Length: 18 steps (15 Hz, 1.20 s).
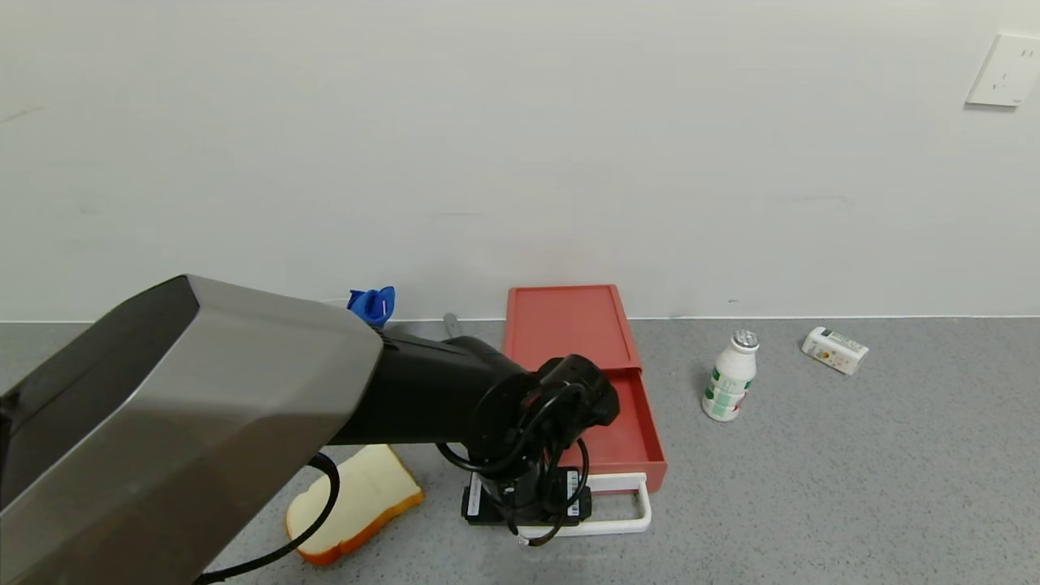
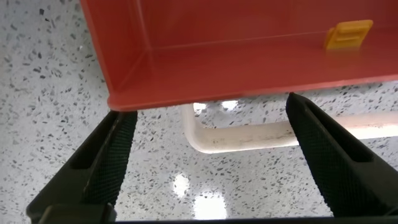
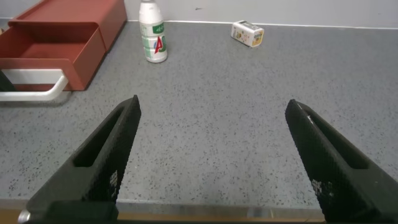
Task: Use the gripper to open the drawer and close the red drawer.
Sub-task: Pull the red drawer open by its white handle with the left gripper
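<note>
Drawer [image 1: 626, 422] looks like smooth matt red plastic, handle [image 1: 626, 504] glossy white plastic. Speckled grey counter [image 1: 853, 487] is stone-like and shiny. Arm casing [image 1: 187, 406] is brushed metal-looking.

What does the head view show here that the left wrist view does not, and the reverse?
Head view only: the toast slice, white bottle, small carton, wall socket and blue object. Left wrist view only: a yellow piece inside the drawer, seen beyond the tip of the open left gripper's right-hand finger. Both: the pulled-out drawer, its white handle and the speckled counter.
</note>
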Tool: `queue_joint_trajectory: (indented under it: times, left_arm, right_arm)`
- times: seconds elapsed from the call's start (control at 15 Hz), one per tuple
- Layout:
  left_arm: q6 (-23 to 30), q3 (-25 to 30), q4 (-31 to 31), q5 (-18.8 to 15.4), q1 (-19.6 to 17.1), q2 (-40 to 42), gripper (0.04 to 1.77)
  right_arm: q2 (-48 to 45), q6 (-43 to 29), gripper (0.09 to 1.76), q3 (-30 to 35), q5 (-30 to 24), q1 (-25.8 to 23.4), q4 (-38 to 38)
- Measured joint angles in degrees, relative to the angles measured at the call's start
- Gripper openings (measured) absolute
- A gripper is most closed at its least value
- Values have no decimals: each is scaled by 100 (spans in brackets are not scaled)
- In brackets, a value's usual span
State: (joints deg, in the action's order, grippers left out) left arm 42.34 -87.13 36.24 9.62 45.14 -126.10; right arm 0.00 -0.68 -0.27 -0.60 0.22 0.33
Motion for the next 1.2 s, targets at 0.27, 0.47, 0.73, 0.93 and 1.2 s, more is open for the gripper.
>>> queue_joint_trajectory:
  times: [0.27,0.47,0.73,0.93,1.2]
  left_arm:
    - [49,171,-17,-9,91,66,172]
    - [138,385,-35,-48,204,162,172]
    - [241,603,-41,-45,323,300,172]
    - [247,590,-50,-34,332,394,172]
    - [221,430,-22,-44,301,708,172]
  right_arm:
    - [0,0,171,0,0,0,2]
    - [0,0,171,0,0,0,0]
    - [0,0,171,0,0,2,2]
    - [0,0,171,0,2,2,2]
    - [0,-2,171,0,0,2,0]
